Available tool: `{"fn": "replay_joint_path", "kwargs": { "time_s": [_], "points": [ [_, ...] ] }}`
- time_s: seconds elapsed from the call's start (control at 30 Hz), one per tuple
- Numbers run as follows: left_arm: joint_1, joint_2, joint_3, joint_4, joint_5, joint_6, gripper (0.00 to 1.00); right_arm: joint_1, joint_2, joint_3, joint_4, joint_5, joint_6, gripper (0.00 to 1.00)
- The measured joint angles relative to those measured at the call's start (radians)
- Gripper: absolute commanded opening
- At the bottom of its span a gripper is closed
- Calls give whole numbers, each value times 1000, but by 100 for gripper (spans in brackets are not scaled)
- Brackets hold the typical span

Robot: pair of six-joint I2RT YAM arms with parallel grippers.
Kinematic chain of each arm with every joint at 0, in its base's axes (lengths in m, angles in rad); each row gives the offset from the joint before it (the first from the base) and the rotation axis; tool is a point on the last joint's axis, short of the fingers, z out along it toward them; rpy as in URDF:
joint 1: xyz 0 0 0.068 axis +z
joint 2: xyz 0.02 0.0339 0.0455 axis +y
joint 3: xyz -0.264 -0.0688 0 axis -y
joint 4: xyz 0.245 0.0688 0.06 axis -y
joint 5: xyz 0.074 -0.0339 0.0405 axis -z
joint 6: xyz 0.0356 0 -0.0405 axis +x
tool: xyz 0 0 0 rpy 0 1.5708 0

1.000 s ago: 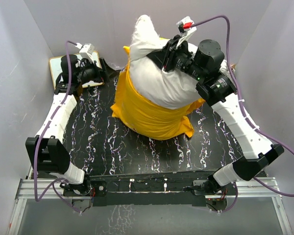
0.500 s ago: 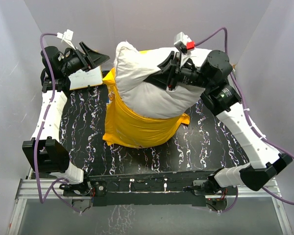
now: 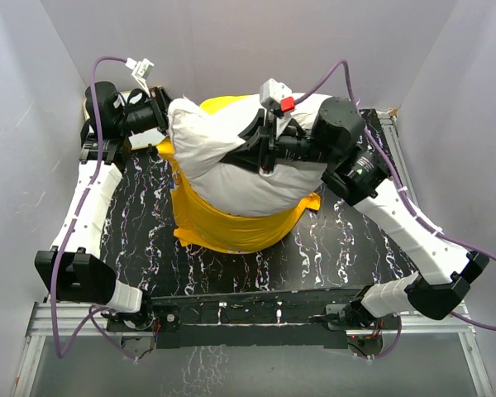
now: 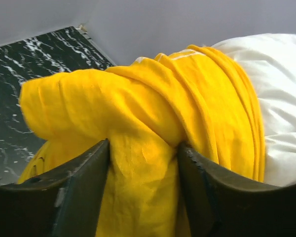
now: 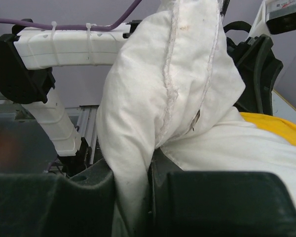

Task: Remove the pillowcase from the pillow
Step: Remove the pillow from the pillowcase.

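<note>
At the far left of the table [image 3: 149,240], the left gripper [image 3: 159,116] reaches in against the side of the bundle, and its wrist view shows the two dark fingers [image 4: 79,187] set fairly wide apart with a thick twisted roll of the pillowcase [image 4: 138,98] filling the gap and pressing on both inner faces, so it is grasping the yellow cloth. The pillowcase [image 3: 231,223] is bunched down around the lower, near part of the pillow [image 3: 223,157], its loose folds spread on the black marbled table, with a yellow rim also showing behind the white top. The pillow rises out of the case in the middle of the scene, plump and wrinkled, its upper part bare and lifted off the table. On the right, the right gripper [image 3: 260,150] comes across from the right arm and lies on top of the white mass; its wrist view shows the jaws nearly closed, clenched on a seamed fold of the pillow [image 5: 163,89], which stands up from between the fingers [image 5: 202,197], with a strip of yellow pillowcase [image 5: 276,128] just beyond it.
</note>
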Motion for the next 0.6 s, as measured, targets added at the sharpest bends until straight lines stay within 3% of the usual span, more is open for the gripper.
{"fn": "replay_joint_path", "kwargs": {
  "time_s": [0.07,0.17,0.5,0.6],
  "points": [
    [-3,-17,1,-71,-16,75,28,29,4,8,-24,25,-27,8],
    [-5,-39,2,-203,-72,216,17,44,2,5,-32,47,-49,8],
    [-53,-122,-142,-320,-249,525,11,48,-117,-153,51,124,-31,8],
    [-60,-132,-204,-333,-335,592,15,48,-169,-185,63,171,-30,8]
  ]
}}
